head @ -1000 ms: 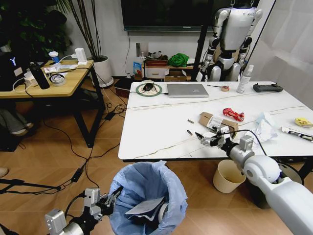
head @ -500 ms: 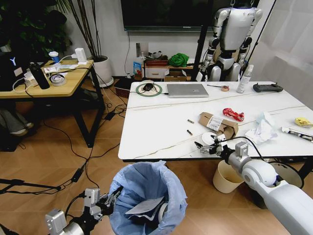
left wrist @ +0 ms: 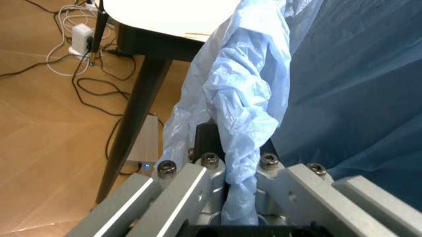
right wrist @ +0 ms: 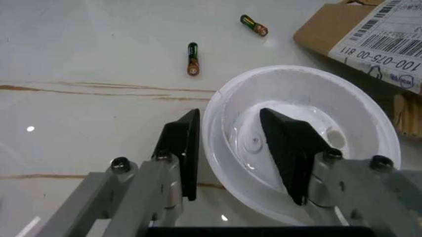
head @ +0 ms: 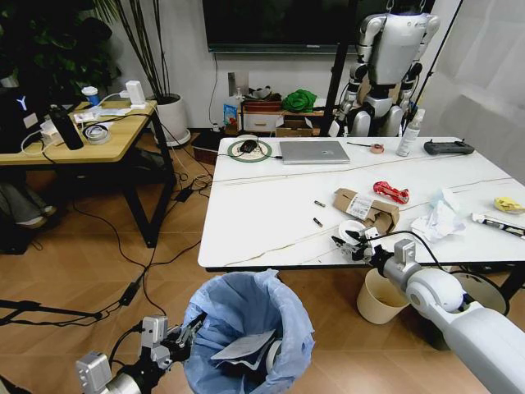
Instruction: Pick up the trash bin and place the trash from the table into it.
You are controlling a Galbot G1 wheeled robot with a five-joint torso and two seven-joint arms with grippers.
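The desk [head: 271, 205] fills the centre and right of the head frame: white marble-look top, black edge. The bin [head: 250, 332] sits at the bottom centre, below the desk's near edge, w/ a crinkly light-blue bag over its rim and a scrap of paper inside. The left claw [head: 182, 336] is at the bottom left, touching the bin's left side. In the left wrist frame the claw [left wrist: 232, 170] is clamped on the bag [left wrist: 254, 98], a fold of blue plastic pinched between its fingers at bottom centre.

The right arm comes in from the lower right; the right claw [head: 353, 244] is at the desk's near edge, right of centre. In the right wrist frame the claw [right wrist: 228, 148] straddles the rim of the white lid [right wrist: 310, 128]: one black finger [right wrist: 181, 148] outside, the other inside the lid; fingers apart, w/ the rim between them. Can't tell if they grip yet.

Other trash on the desk: the torn box [head: 365, 207] just beyond the lid, tissues [head: 440, 217] to its right, a red wrapper [head: 391, 191] behind the box, a yellow peel [head: 509, 204] at the far right edge. Two small batteries [right wrist: 192, 58] lie near the lid, apart from each other.
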